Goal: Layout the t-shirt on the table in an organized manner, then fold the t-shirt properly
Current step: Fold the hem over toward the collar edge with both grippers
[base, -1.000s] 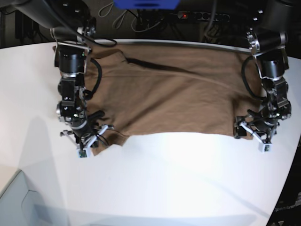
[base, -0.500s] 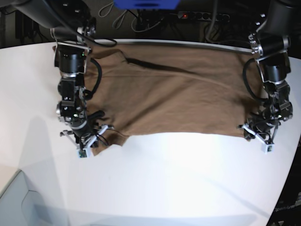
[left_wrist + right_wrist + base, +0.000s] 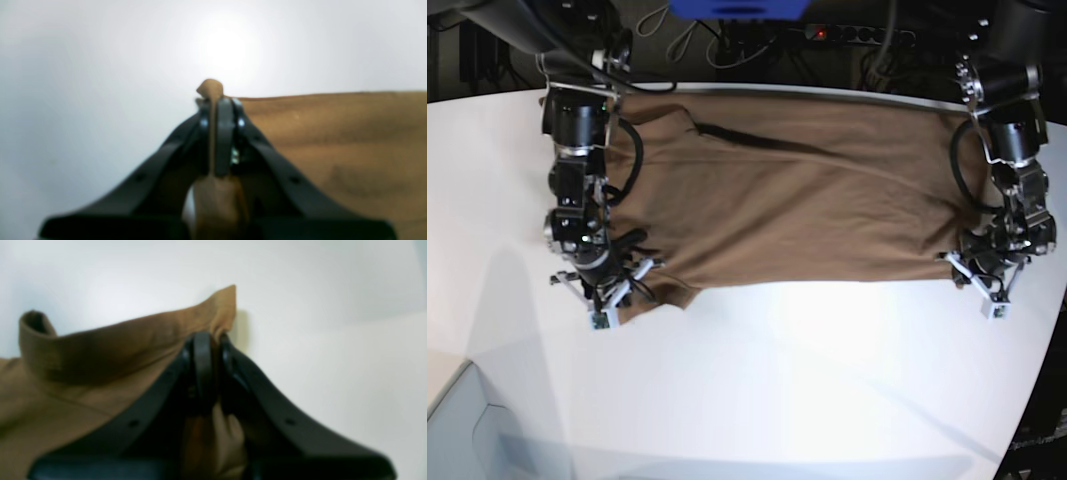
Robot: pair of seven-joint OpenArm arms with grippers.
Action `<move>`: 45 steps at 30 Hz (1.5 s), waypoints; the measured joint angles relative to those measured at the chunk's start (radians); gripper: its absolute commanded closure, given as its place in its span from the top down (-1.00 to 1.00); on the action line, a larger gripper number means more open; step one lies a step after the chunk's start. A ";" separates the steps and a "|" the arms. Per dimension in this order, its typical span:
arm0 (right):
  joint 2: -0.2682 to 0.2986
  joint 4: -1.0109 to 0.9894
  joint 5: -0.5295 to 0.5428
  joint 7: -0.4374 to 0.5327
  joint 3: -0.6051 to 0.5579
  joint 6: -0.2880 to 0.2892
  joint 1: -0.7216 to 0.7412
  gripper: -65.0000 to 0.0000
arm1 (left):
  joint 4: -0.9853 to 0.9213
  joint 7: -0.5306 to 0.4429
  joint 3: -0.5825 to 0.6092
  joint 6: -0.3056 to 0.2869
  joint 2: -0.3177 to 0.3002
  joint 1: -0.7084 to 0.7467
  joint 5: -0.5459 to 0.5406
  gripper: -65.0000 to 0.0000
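Left gripper (image 3: 218, 111) just clamped t-shirt (image 3: 797, 200) corner between fingers; right gripper (image 3: 208, 343) apparently likewise clamped; both corners secured, spreading possible.

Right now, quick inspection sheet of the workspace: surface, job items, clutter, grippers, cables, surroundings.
Surface: white table, glare patch near the shirt's front edge.
Job's things: brown t-shirt spread across the far half, one dark crease near the top.
Clutter: nothing seen.
Grippers: left gripper shut on a shirt corner; right gripper shut on the opposite front corner.
Cables: black cable looping along the right arm, another by the left arm; loose leads behind the table.
Surroundings: power strip with a red light beyond the far edge.
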 measured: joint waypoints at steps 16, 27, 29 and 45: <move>-0.041 0.417 -0.008 -0.032 0.000 0.001 -0.240 -0.93 | 0.292 0.091 -0.177 -0.015 0.046 0.146 -0.009 -0.99; -0.098 0.686 -0.012 -0.038 0.001 0.004 -0.449 -0.93 | 0.612 0.106 -0.190 -0.011 0.098 0.346 -0.084 -0.99; -0.097 0.716 -0.009 -0.034 -0.003 0.004 -0.488 -0.93 | 0.657 0.113 -0.190 -0.010 0.097 0.389 -0.104 -0.99; -0.111 0.732 -0.008 -0.023 0.000 0.004 -0.658 -0.94 | 0.772 0.105 -0.309 -0.015 0.098 0.568 -0.215 -0.99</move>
